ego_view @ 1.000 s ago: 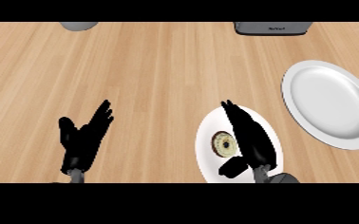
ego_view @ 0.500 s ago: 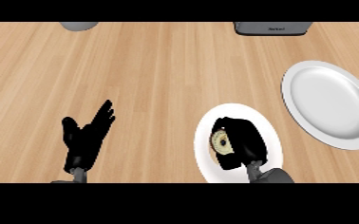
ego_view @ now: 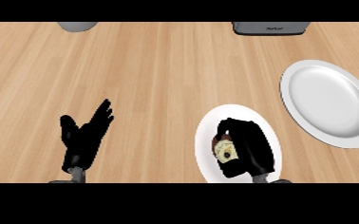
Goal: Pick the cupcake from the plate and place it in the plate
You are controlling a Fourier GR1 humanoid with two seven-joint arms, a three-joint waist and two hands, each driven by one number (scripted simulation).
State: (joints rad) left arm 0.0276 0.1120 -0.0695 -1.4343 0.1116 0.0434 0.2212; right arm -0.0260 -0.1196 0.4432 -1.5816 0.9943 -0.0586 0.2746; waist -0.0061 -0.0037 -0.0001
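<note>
Your right hand (ego_view: 247, 147) was curled round cupcake (ego_view: 226, 150) on near plate (ego_view: 207, 137), 5 o'clock. Your left hand (ego_view: 84, 135) rested open, fingers straight, 7 o'clock. Second plate (ego_view: 326, 102) sat at 3 o'clock.

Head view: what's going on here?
The right hand is curled round the cupcake on the near plate, at the lower right of the counter. I cannot tell whether the cupcake is lifted off that plate yet. The far plate, at the right edge, has not received it. The left hand rests open at the lower left, fingers up, holding nothing.
</note>
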